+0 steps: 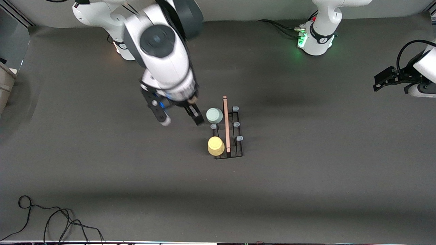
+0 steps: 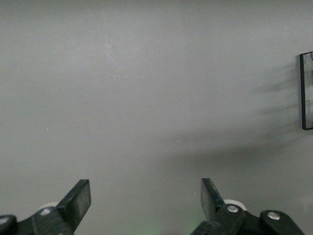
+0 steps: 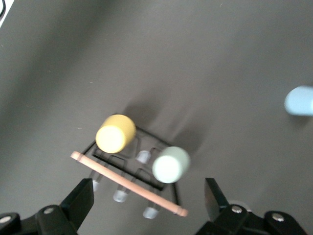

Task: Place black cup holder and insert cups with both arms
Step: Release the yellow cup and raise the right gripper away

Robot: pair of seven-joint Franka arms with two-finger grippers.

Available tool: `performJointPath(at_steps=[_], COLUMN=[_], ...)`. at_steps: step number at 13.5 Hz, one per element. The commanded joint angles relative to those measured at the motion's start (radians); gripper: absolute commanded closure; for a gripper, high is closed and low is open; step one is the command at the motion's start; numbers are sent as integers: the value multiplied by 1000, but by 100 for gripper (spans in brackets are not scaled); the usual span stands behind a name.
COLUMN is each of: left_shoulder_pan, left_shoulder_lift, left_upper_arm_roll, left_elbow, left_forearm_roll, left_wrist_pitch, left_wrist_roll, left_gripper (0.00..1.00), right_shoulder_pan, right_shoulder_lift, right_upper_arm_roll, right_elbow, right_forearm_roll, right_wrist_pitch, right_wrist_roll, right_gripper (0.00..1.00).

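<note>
Black cup holder (image 1: 231, 136) is standing upright on the table (image 1: 306, 177) near its middle, wooden rod handle (image 1: 226, 124) running along the top. Mint green cup (image 1: 214, 115) and yellow cup (image 1: 216, 146) are sitting upside down on pegs on the side toward the right arm's end, yellow one nearer the front camera; the peg between them and the three pegs (image 1: 235, 124) on the handle's side toward the left arm's end are showing bare. Right gripper (image 1: 180, 119) is moving high above the table, fingers spread, gripping nothing. Blue cup (image 3: 299, 101) is showing only in the right wrist view, apart from the holder. Left gripper (image 2: 145, 198) is waiting at the left arm's end over bare table, fingers spread wide, empty.
</note>
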Motion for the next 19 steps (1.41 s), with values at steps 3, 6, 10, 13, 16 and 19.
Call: performJointPath(at_steps=[3,6,10,13,16,19], left_shoulder_pan=[-1,0,-1,-1,-3,-3], left_shoulder_lift=[8,8,8,8,25,26], left_upper_arm_roll=[4,5,5,5,4,4], left_elbow=[25,29,29,29,34,43], left_forearm_roll=[-8,-8,-8,-8,-8,-7], left_wrist_pitch=[-14,-20,-21,-21,-12,-14], left_wrist_roll=[13,16,10,11,7,4], left_gripper=[0,0,0,0,0,0], right_shoulder_pan=[-15,-203,-539,-763,-872,-877], right_shoulder_lift=[-270,-422,-529,-537,-523,-525], right_upper_arm_roll=[5,104,288,368,370,342], right_elbow=[-286,-428,-514,-509,-492,-494], right_forearm_roll=[-140,-153,-174,-174,-174,-184], right_wrist_pitch=[1,4,1,-2,27,62], right_wrist_roll=[-330,-569,-929,-1213,-1441,-1541], right_gripper=[0,0,0,0,0,0])
